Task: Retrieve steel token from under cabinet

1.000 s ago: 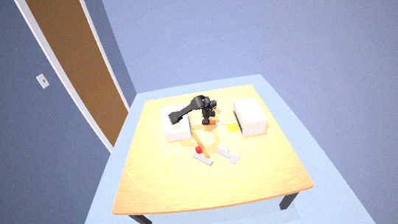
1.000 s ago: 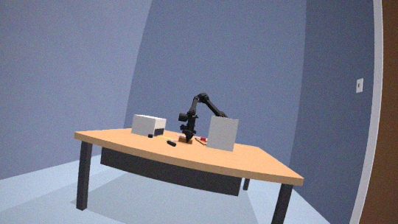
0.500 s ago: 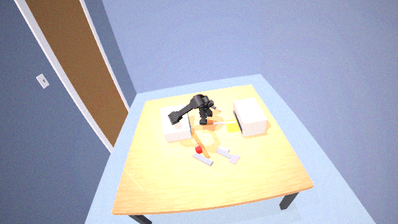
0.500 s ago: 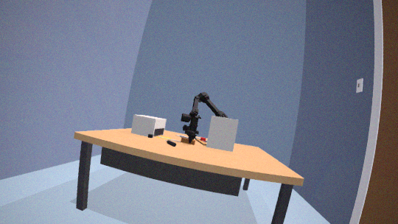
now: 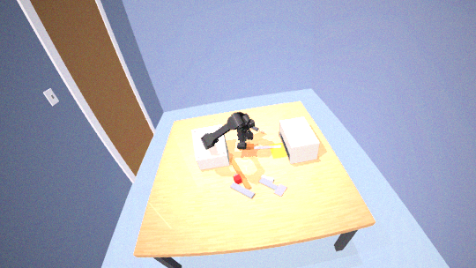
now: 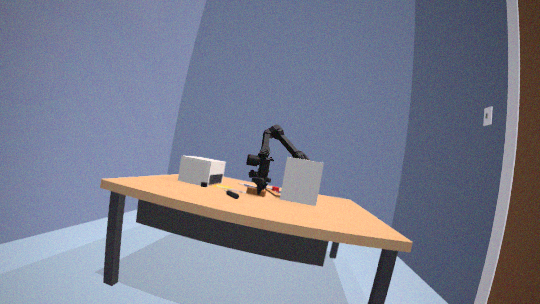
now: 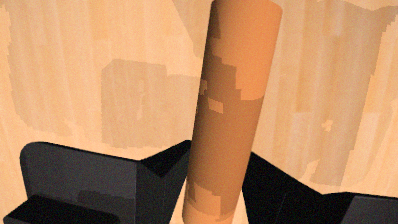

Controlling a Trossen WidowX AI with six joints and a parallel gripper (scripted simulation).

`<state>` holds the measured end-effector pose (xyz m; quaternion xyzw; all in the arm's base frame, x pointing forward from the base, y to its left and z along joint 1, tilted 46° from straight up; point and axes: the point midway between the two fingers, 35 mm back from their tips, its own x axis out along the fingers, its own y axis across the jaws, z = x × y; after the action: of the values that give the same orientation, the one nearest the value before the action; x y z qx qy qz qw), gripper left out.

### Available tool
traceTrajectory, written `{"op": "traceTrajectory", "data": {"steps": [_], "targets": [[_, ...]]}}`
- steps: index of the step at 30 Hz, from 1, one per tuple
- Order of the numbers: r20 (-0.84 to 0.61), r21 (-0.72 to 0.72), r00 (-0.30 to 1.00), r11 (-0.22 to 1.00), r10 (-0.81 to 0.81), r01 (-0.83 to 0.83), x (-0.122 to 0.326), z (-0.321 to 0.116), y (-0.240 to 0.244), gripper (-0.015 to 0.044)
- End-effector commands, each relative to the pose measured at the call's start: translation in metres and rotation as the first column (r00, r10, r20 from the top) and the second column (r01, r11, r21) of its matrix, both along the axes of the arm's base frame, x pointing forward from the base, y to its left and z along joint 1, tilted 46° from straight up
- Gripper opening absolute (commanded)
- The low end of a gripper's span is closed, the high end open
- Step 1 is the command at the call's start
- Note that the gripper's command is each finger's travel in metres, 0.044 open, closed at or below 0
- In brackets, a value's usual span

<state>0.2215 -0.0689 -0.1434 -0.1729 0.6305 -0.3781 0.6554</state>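
Note:
My gripper point(image 5: 243, 146) point(image 6: 260, 192) point(image 7: 216, 151) is shut on the orange-brown handle point(image 5: 250, 146) point(image 6: 252, 190) point(image 7: 232, 65) of a tool, low over the table. In the top view, the tool's thin pale shaft point(image 5: 266, 146) points toward the cabinet and its far end is over the yellow marked area point(image 5: 278, 153) point(image 6: 224, 186). The white cabinet point(image 5: 301, 140) point(image 6: 194, 170) stands just beyond that area, with a dark opening low on its side in the exterior view. I cannot make out the steel token in any view.
A white box point(image 5: 213, 160) point(image 6: 302, 181) stands by the arm's base. Nearer the top camera lie a red piece point(image 5: 237, 179) point(image 6: 275, 189), an orange-brown stick point(image 5: 245, 180), a grey bar point(image 5: 242, 190) and a pale flat-ended tool point(image 5: 279, 189). A black piece point(image 6: 232, 194) lies near the table's edge.

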Motion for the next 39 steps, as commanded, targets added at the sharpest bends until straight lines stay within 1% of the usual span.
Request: {"op": "traceTrajectory", "data": {"steps": [1,25,39], "targets": [[0.02,0.0,1.0,1.0,-0.016,0.016,0.002,-0.002,0.003,0.0],[0.101,-0.003,0.99,0.995,-0.098,0.099,0.005,-0.014,0.017,0.0],[0.122,-0.002,0.985,0.993,-0.119,0.12,0.008,-0.025,0.028,0.0]]}}
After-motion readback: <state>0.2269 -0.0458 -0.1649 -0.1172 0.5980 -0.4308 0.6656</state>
